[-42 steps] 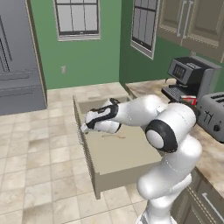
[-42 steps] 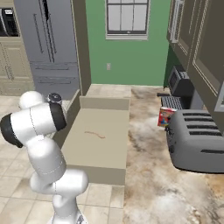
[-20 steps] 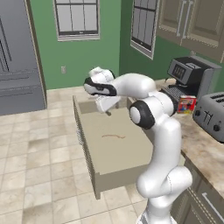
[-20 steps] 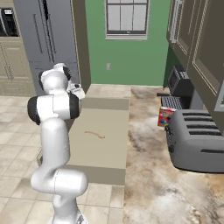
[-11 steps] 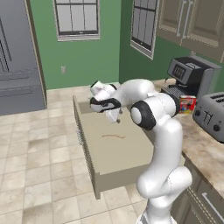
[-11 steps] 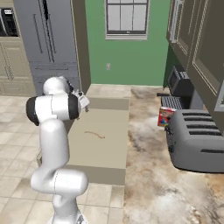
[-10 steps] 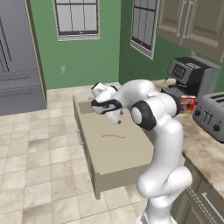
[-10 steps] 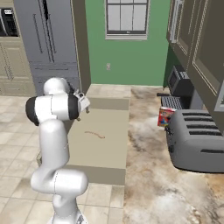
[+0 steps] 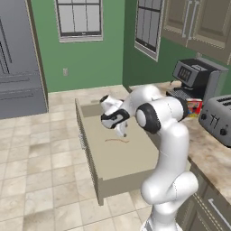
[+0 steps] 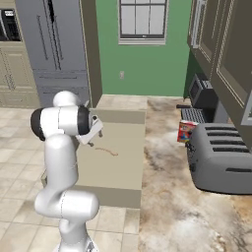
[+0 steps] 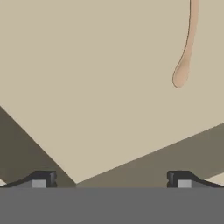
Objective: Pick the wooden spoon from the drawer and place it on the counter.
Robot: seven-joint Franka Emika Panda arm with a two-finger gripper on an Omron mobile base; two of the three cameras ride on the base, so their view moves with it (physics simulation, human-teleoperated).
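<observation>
Here the wooden spoon [image 9: 117, 140] lies across the drawer [image 9: 97, 169].

Matt wooden spoon [image 11: 187, 48], marbled stone counter [image 10: 167, 162]

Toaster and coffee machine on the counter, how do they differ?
The toaster is grey with rounded corners and slots on top; the coffee machine is black, boxy and taller. The toaster sits nearer the robot, the coffee machine further along towards the wall. Both stand upright on the counter.
</observation>
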